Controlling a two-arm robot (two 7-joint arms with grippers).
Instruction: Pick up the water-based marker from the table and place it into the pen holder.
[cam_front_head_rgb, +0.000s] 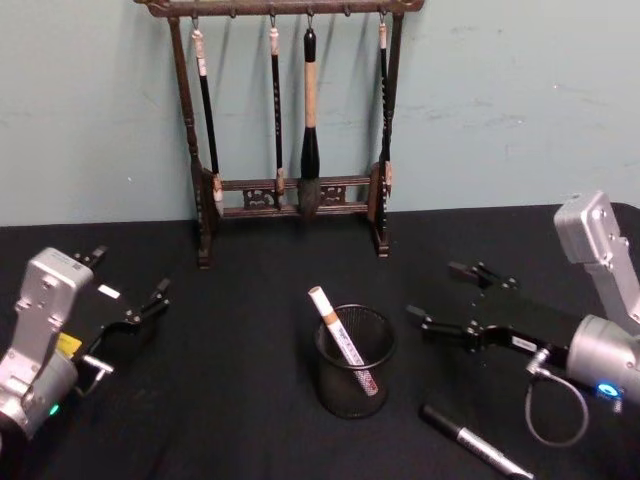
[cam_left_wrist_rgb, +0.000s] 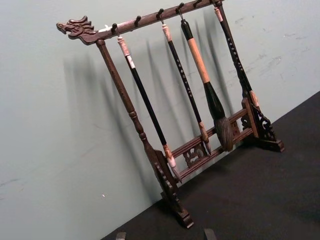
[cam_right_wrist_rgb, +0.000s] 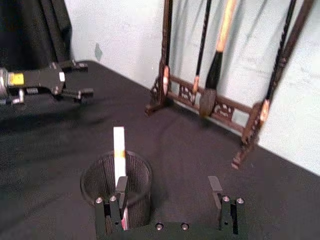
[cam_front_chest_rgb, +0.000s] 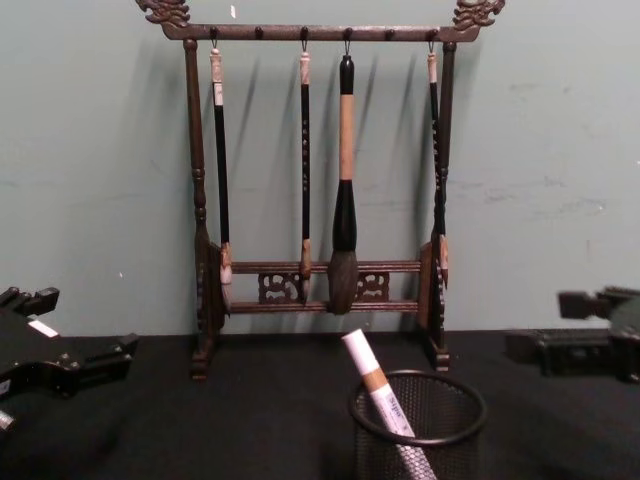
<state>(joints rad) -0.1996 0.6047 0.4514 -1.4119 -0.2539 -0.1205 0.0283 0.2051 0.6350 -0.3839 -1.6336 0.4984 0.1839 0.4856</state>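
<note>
On the left, the left gripper (cam_front_head_rgb: 128, 275) is low over the black desk (cam_front_head_rgb: 250, 300). Its fingers (cam_right_wrist_rgb: 75, 92) are spread apart and hold nothing. It is well away from the cup.

At the back, by the green wall, stands a tall brush rack (cam_front_head_rgb: 290, 184) made of dark wood. Four brushes hang from its top bar.

In the middle, in front of the rack, stands the pen holder (cam_front_head_rgb: 340, 395). It is a round black cup made of wire mesh. The water-based marker (cam_front_head_rgb: 340, 335) is inside it. The marker leans, and its white cap sticks up over the rim and tips toward the left. A tan band sits just under the cap. The low end rests down inside the cup.

On the right, the right gripper (cam_front_head_rgb: 432, 290) is near the cup but does not touch it. Its fingers (cam_right_wrist_rgb: 121, 187) are wide apart and empty, and they point toward the cup.

At the front right, a dark pen (cam_front_head_rgb: 475, 445) lies flat on the desk, near the cup.
</note>
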